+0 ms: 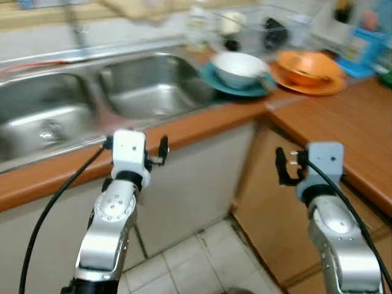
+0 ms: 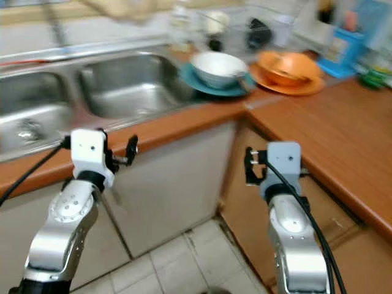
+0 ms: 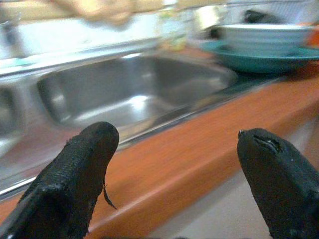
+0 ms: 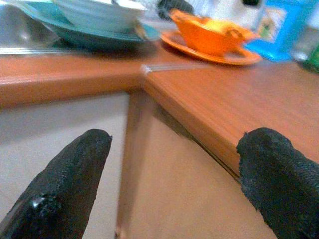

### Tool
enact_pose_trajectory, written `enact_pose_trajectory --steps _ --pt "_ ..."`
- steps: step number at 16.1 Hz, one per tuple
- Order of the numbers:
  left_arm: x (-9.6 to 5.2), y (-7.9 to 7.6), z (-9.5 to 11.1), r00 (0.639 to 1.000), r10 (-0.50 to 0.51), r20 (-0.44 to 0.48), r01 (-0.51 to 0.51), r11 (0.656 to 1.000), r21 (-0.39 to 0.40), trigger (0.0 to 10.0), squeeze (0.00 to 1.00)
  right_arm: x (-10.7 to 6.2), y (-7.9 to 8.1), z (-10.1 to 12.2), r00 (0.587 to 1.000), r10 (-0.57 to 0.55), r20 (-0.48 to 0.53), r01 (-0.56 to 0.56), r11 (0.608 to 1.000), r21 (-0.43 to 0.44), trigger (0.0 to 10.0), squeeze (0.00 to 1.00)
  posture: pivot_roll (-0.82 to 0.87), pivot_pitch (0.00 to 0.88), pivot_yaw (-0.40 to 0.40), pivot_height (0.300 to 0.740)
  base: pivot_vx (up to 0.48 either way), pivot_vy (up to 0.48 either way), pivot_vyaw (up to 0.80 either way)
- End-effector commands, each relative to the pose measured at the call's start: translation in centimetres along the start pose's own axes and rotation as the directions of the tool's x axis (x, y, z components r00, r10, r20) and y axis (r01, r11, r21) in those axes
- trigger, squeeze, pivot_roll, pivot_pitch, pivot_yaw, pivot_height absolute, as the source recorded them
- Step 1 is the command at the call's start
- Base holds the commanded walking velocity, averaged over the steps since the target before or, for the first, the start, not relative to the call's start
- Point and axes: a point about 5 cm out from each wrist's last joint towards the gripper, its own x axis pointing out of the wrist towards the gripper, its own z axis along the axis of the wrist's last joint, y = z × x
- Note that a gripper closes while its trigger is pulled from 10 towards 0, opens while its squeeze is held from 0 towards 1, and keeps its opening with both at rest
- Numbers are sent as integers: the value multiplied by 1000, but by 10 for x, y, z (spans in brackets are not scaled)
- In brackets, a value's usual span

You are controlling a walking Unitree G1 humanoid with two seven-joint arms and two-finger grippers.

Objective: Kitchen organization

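1. facing an l-shaped wooden countertop [image 1: 343, 122], the robot stands in the corner where the run with the steel double sink [image 1: 92, 98] meets the run going off to its right.
2. the dishes to be organized sit at the back of that corner, beyond the sink's right basin: a teal plate [image 1: 236, 82] carrying a white bowl [image 1: 240, 67], and just beside it to the right an orange plate [image 1: 309, 82] with an orange bowl [image 1: 306, 66] on it.
3. behind them stand a blue container [image 1: 361, 52] and a blurred dish rack [image 1: 263, 30]; its contents cannot be made out.
4. both stacks lie ahead of the grippers, which hang in front of the cabinet faces at about the height of the counter top, well apart from any dish.
5. the right gripper [image 4: 174, 179] looks to be the nearer one: its wrist view aims along the corner with the orange stack ahead and the teal stack to one side, so a reach would probably go forward over the edge.
6. the left gripper [image 3: 174, 179] points at the sink's right basin, the teal stack off toward its right.
7. each gripper's two black fingers are spread wide with nothing between them.
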Motion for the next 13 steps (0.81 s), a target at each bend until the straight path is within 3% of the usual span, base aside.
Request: enact_pose_trajectory --steps 1,3,13 --pt "-1 -8 3 998 -54 23 54 999 -5 10000 0 -2 -3 2 1000 -4 2 4 1000 -7 10000 1000 -149 0 12 740 0 0 -756" --pt "-1 -9 5 997 -64 34 65 998 -24 10000 0 -3 -5 0 1000 -5 -3 5 1000 6 10000 1000 -150 0 10 740 156 0 -663" --pt "2 -9 5 997 -58 50 60 998 -34 10000 0 -3 -1 2 998 62 13 -62 998 6 10000 1000 -151 0 -1 740 447 0 0"
